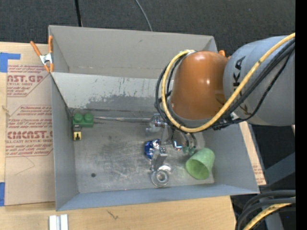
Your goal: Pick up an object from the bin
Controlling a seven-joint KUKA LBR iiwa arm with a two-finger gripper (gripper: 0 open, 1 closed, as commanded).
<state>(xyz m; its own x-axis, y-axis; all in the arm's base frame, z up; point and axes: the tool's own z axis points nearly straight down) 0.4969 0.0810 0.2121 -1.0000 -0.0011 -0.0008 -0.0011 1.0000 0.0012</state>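
Nearest the camera was the round orange cover (199,90) on the arm's wrist, with yellow and black cables looped round it. Under it the gripper (171,140) hung low over the right part of the grey bin (110,152). I could not tell if the gripper was open or closed. A small blue thing (150,149) lay just beside it on the floor. A green cup (200,163) lay tipped on its side near it. A silver ring (160,177) sat by the front wall. Far off by the left wall were a green block (82,119) and a little yellow piece (76,136).
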